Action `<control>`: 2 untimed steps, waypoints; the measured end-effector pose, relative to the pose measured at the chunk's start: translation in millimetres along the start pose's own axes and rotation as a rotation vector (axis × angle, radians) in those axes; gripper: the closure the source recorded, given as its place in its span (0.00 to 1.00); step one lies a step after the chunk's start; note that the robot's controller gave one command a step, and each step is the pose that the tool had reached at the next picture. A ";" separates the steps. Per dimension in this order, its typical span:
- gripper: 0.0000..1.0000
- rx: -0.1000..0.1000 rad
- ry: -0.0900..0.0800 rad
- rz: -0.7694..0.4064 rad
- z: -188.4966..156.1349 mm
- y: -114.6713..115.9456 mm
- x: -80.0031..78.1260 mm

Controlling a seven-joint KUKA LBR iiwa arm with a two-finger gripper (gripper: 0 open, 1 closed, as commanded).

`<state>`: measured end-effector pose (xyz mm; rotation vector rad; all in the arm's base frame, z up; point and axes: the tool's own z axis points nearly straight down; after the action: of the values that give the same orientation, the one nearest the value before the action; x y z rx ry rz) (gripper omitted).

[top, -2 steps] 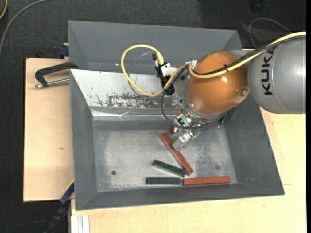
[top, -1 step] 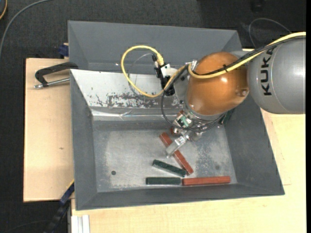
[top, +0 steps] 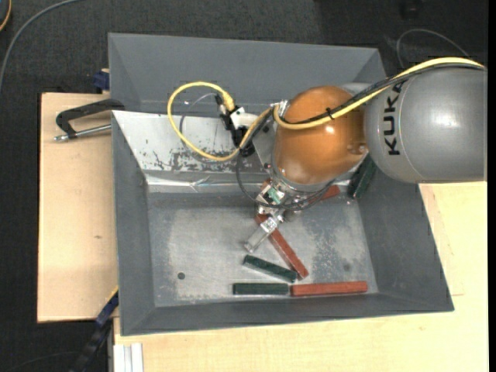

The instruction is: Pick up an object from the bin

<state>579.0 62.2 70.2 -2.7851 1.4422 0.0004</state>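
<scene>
Red-brown stick (top: 287, 254), flat, narrow and matte, slanted on the bin floor, upper end just beside the tool (top: 260, 237) on its right; not seen gripped. Tool's state, open or closed: impossible to tell.

Left to right otherwise:
- Dark green bar (top: 260, 289), same flat straight shape, level, well below the tool by the front wall.
- Shorter dark green stick (top: 269, 266), slanted, just below the tool, alongside the red-brown stick.
- Red-brown bar (top: 329, 288), end to end with the dark green bar, below and right of the tool.
- Third dark green stick (top: 362, 180) and third red-brown one, up and right of the tool, partly under the arm.

Count in plain sight: three dark green, three red-brown.

Grey metal bin (top: 194, 246), floor scuffed and speckled. Yellow cable (top: 186, 99) looped above and left of the tool. Glossy rounded orange cover (top: 318, 142) just above the tool. Black "KUKA" on the smooth grey arm (top: 442, 122).
</scene>
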 end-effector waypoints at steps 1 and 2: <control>1.00 -0.002 0.000 0.001 -0.5 0.3 0.6; 1.00 -0.003 0.000 -0.075 -0.3 -9.0 -26.7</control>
<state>571.0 89.2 70.6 -2.8397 1.3387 0.0023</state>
